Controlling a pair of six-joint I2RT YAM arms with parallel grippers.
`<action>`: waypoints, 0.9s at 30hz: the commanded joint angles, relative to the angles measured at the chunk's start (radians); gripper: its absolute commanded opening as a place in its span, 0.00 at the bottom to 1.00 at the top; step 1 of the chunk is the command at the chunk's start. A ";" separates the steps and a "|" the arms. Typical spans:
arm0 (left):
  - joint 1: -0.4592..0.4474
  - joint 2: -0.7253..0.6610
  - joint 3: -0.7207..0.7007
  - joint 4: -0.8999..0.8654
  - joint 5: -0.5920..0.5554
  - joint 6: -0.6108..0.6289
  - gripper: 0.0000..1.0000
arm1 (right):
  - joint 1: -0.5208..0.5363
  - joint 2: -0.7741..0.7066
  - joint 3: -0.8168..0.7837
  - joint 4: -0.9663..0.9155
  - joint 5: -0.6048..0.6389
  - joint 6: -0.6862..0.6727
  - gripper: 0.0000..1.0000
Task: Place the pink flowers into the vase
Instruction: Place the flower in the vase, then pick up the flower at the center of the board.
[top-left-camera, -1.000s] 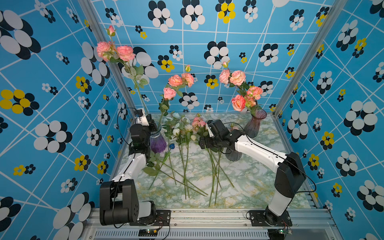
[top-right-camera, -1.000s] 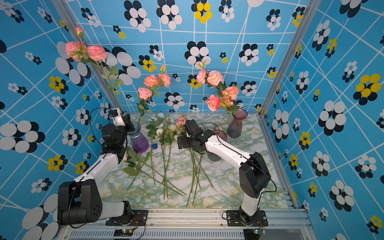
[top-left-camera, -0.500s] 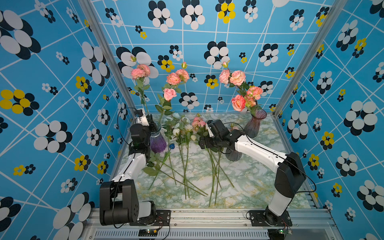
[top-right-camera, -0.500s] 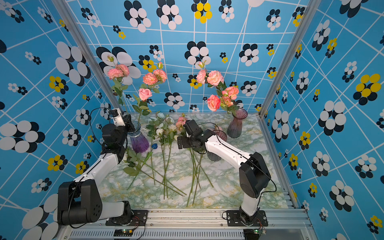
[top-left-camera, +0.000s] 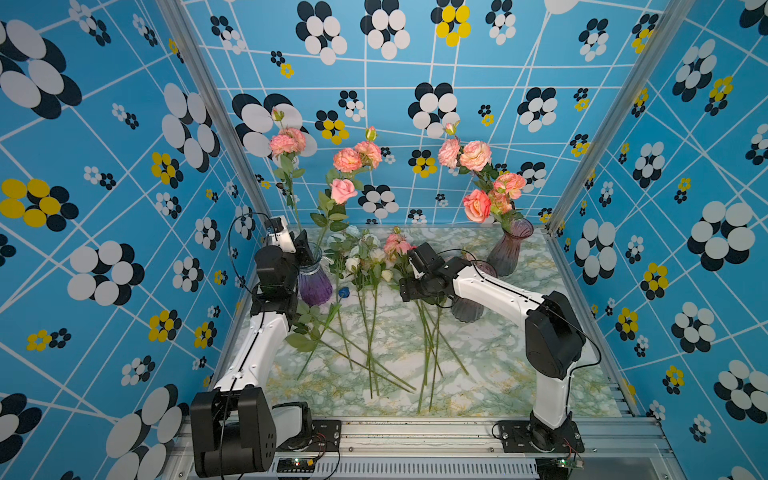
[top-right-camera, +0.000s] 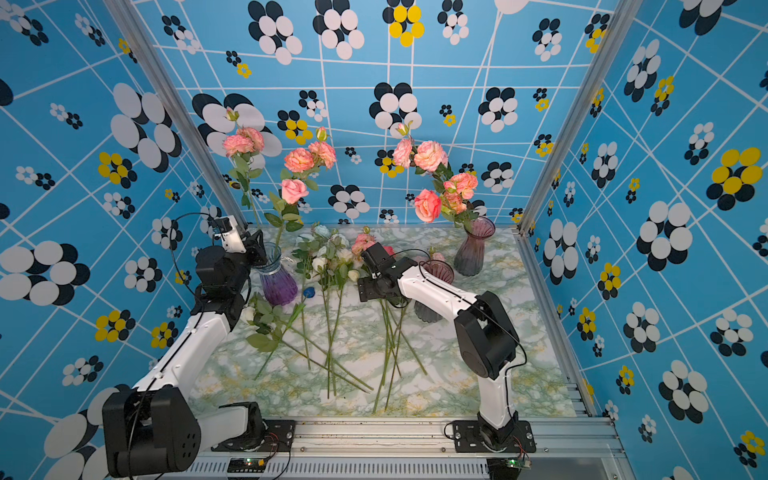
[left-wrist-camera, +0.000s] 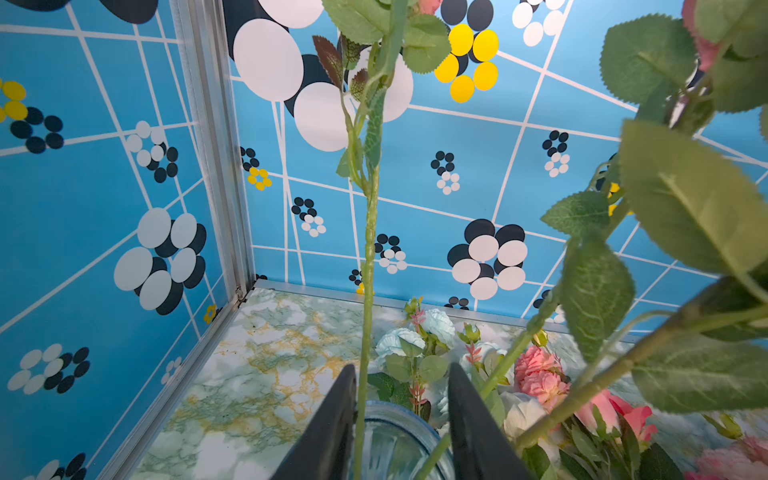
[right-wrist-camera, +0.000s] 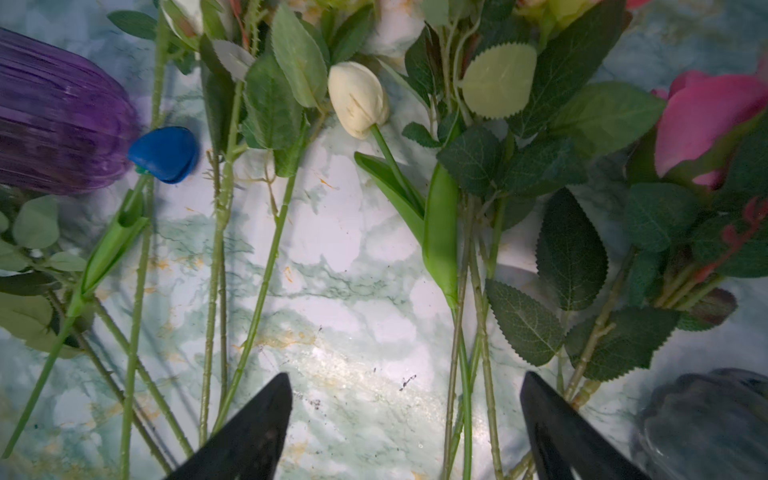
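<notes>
The purple vase (top-left-camera: 315, 286) (top-right-camera: 277, 282) stands at the left and holds pink flowers (top-left-camera: 286, 141) (top-right-camera: 243, 143) on tall stems. My left gripper (top-left-camera: 301, 245) (top-right-camera: 255, 243) (left-wrist-camera: 401, 370) is at the vase's glass rim (left-wrist-camera: 399, 415). It is open, and one green stem (left-wrist-camera: 368, 270) runs down into the vase against one finger. More pink flowers (top-left-camera: 395, 243) (right-wrist-camera: 706, 116) lie on the table. My right gripper (top-left-camera: 405, 291) (top-right-camera: 365, 289) (right-wrist-camera: 405, 376) hovers open above loose stems and holds nothing.
A mauve vase (top-left-camera: 510, 249) with pink flowers stands at the back right. A dark vase (top-left-camera: 467, 309) sits behind my right arm. White-flowered stems (top-left-camera: 365, 257), a white bud (right-wrist-camera: 359, 99) and a small blue flower (top-left-camera: 344, 293) (right-wrist-camera: 166, 153) lie mid-table. Patterned walls close three sides.
The pink stem at the left vase swung from leaning left to upright, blooms lower. My left jaws parted off it. My right jaws narrowed slightly; that arm came down a little.
</notes>
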 joint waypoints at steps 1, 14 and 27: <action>-0.009 -0.020 0.032 -0.045 -0.017 0.011 0.39 | -0.004 0.023 0.001 -0.017 0.006 0.008 0.81; -0.009 -0.072 0.053 -0.134 -0.066 0.025 0.41 | -0.010 0.131 0.010 -0.013 -0.006 -0.002 0.43; -0.010 -0.128 0.097 -0.221 -0.077 0.016 0.42 | -0.012 0.153 0.018 -0.021 0.002 -0.013 0.13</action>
